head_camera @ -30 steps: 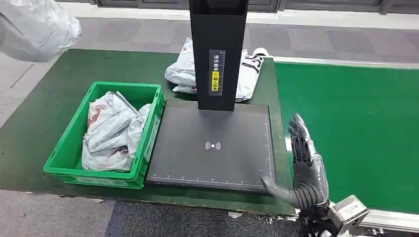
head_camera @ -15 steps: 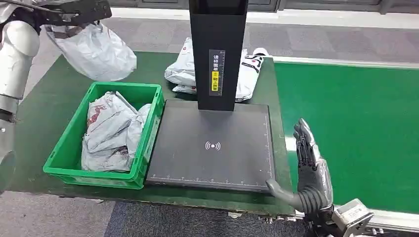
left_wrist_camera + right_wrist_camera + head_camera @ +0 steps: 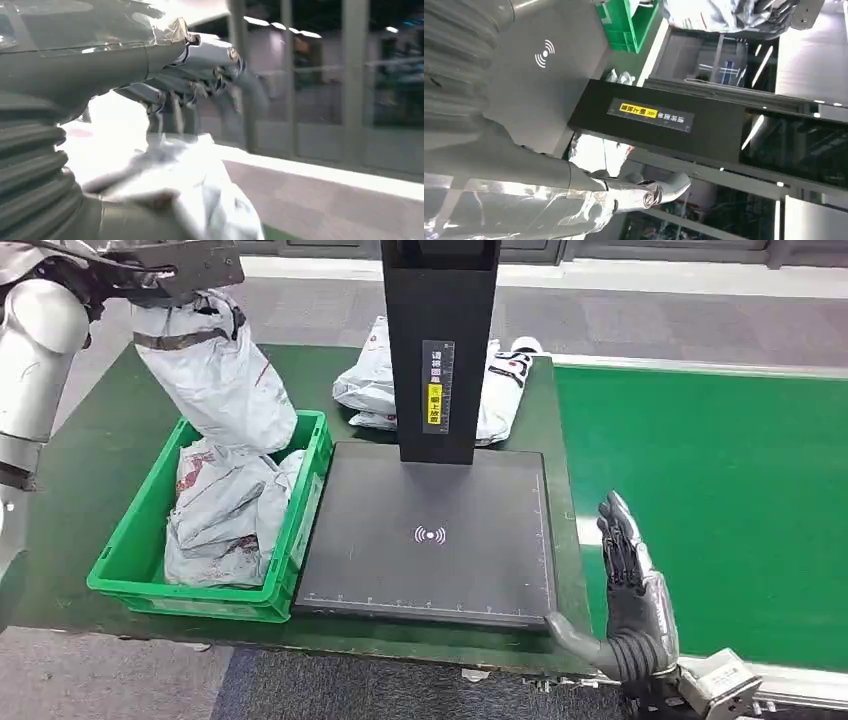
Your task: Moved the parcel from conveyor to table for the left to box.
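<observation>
At the upper left of the head view, the left hand (image 3: 185, 265) grips the top of a grey parcel (image 3: 222, 380), which hangs with its lower end over the far end of the green box (image 3: 305, 515). More grey bags (image 3: 215, 515) lie in that box. At the lower right, the right hand (image 3: 630, 585) holds nothing, fingers straight and apart, beside the dark scanner pad (image 3: 430, 535) near the green conveyor (image 3: 720, 490).
</observation>
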`<state>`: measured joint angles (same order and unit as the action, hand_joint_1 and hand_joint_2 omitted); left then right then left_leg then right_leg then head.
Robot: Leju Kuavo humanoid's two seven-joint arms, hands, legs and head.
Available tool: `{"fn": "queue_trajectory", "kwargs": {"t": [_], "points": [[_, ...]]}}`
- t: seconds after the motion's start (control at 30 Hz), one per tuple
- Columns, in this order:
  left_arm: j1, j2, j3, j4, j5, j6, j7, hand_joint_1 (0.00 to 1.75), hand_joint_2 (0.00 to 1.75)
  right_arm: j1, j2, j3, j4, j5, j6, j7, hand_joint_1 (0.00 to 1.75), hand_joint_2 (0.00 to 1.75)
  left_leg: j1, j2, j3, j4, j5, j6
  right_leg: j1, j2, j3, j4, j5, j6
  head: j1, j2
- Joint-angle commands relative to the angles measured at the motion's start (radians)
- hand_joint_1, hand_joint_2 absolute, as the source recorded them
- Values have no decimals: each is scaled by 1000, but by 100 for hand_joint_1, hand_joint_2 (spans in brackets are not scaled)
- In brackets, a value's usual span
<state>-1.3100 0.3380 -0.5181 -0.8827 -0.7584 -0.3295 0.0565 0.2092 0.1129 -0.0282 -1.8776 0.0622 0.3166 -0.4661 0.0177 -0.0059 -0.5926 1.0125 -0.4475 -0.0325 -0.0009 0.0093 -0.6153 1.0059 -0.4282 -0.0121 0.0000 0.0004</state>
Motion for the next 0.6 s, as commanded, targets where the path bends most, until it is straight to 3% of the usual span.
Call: {"fn": "queue_trajectory", "kwargs": {"t": [0.03,0.3,0.53,0.6], "points": [[-102,54,-169,82,-173,127,111,0,0,-11,39,-43,3,1,-3,19,0,175,-1,0,1,0,-1,1,0,-1,0,0,-1,1,0,0],[-127,100,-160,208,-392,220,169,0,0,-22,21,-15,26,-5,-19,22,0,175,-1,3,3,-1,-1,2,-1,2,2,-1,-1,1,0,0],[-132,149,-166,271,-484,216,200,0,0,-40,14,-3,48,-11,-17,26,0,175,-1,5,4,-2,-1,2,-1,4,2,-1,0,1,0,0],[-137,168,-175,314,-496,130,156,0,0,-48,6,0,62,-12,-16,29,0,175,0,4,2,-1,-1,1,0,3,1,0,0,1,0,0]]}}
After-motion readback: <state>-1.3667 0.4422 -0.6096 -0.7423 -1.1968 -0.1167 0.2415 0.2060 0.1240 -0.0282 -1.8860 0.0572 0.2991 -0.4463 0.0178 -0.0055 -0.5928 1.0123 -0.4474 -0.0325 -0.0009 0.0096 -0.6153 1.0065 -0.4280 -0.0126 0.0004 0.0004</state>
